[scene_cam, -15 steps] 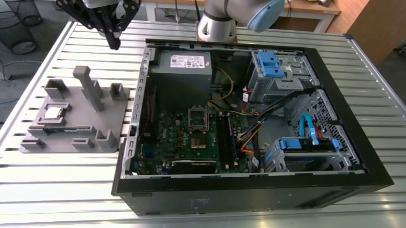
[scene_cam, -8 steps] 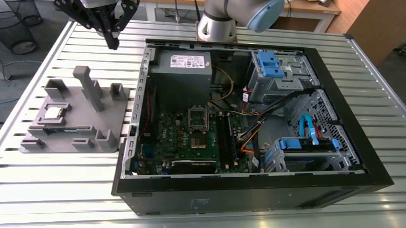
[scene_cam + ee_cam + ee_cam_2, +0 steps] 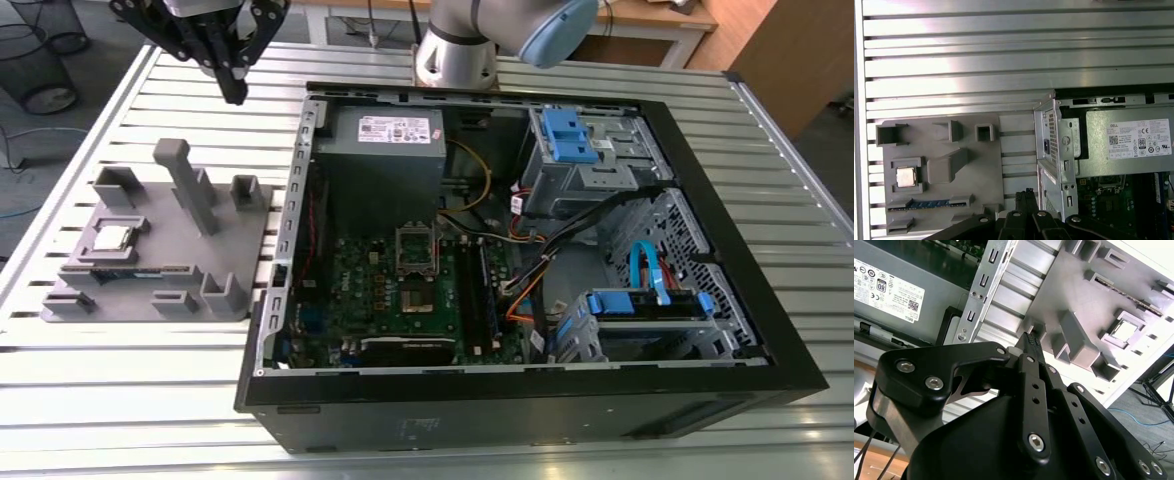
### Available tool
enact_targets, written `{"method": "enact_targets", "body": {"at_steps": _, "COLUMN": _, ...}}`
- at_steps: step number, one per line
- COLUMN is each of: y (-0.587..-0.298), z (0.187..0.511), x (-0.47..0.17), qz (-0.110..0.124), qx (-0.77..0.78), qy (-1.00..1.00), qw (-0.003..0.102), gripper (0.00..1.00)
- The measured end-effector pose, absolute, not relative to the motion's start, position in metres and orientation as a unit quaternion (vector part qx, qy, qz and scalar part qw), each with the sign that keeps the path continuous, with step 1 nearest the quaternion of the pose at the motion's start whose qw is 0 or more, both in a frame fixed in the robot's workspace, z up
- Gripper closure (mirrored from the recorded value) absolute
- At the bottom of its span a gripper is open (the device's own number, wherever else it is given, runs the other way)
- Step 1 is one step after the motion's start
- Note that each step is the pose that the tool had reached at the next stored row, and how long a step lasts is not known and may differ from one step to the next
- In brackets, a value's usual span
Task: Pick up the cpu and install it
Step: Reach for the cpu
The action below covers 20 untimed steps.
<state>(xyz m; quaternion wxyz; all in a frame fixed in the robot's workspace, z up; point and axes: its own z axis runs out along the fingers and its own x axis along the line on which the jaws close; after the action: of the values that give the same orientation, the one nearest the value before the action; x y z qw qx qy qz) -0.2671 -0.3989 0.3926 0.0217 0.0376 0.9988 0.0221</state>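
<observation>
On the bench (image 3: 134, 400), exterior view | cpu (image 3: 112, 238) seated in grey fixture plate (image 3: 158, 248), 9 o'clock | claw (image 3: 238, 98) clenched, empty, 11 o'clock, well apart from cpu

- A robotics lab or test workshop.
- A slotted aluminium desk (image 3: 120, 390) carries an opened computer case (image 3: 534, 410) and a grey fixture plate (image 3: 247, 240).
- A robot arm's base (image 3: 461, 55) stands at the top centre of the exterior view.
- A wire bin (image 3: 40, 60) sits on the floor, upper left.
</observation>
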Motion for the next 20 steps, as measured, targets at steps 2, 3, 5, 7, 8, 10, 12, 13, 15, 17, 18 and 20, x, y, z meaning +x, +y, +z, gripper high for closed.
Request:
{"method": "enact_targets", "body": {"at_steps": 2, "y": -0.3989, "z": 0.3925, "x": -0.2672, "qz": 0.022, "qx": 0.038, "qy": 0.999, "qw": 0.022, "gripper": 0.89}}
{"method": "enact_targets", "body": {"at_steps": 3, "y": -0.3989, "z": 0.3926, "x": -0.2677, "qz": 0.022, "qx": 0.038, "qy": 0.999, "qw": 0.022, "gripper": 0.89}}
{"method": "enact_targets", "body": {"at_steps": 5, "y": -0.3989, "z": 0.3926, "x": -0.2681, "qz": 0.022, "qx": 0.038, "qy": 0.999, "qw": 0.022, "gripper": 0.89}}
{"method": "enact_targets", "body": {"at_steps": 7, "y": -0.3989, "z": 0.3925, "x": -0.2681, "qz": 0.022, "qx": 0.038, "qy": 0.999, "qw": 0.022, "gripper": 0.89}}
{"method": "enact_targets", "body": {"at_steps": 8, "y": -0.3989, "z": 0.3925, "x": -0.2681, "qz": 0.022, "qx": 0.038, "qy": 0.999, "qw": 0.022, "gripper": 0.89}}
{"method": "enact_targets", "body": {"at_steps": 10, "y": -0.3989, "z": 0.3925, "x": -0.2681, "qz": 0.022, "qx": 0.038, "qy": 0.999, "qw": 0.022, "gripper": 0.89}}
{"method": "enact_targets", "body": {"at_steps": 12, "y": -0.3989, "z": 0.3925, "x": -0.2681, "qz": 0.022, "qx": 0.038, "qy": 0.999, "qw": 0.022, "gripper": 0.89}}
{"method": "enact_targets", "body": {"at_steps": 13, "y": -0.3989, "z": 0.3925, "x": -0.2682, "qz": 0.022, "qx": 0.038, "qy": 0.999, "qw": 0.022, "gripper": 0.89}}
{"method": "enact_targets", "body": {"at_steps": 15, "y": -0.3989, "z": 0.3926, "x": -0.269, "qz": 0.022, "qx": 0.038, "qy": 0.999, "qw": 0.022, "gripper": 0.89}}
{"method": "enact_targets", "body": {"at_steps": 17, "y": -0.3989, "z": 0.3925, "x": -0.2698, "qz": 0.022, "qx": 0.038, "qy": 0.999, "qw": 0.022, "gripper": 0.89}}
{"method": "enact_targets", "body": {"at_steps": 18, "y": -0.3989, "z": 0.3925, "x": -0.2703, "qz": 0.022, "qx": 0.038, "qy": 0.999, "qw": 0.022, "gripper": 0.89}}
{"method": "enact_targets", "body": {"at_steps": 20, "y": -0.3989, "z": 0.3924, "x": -0.2716, "qz": 0.022, "qx": 0.038, "qy": 0.999, "qw": 0.022, "gripper": 0.89}}
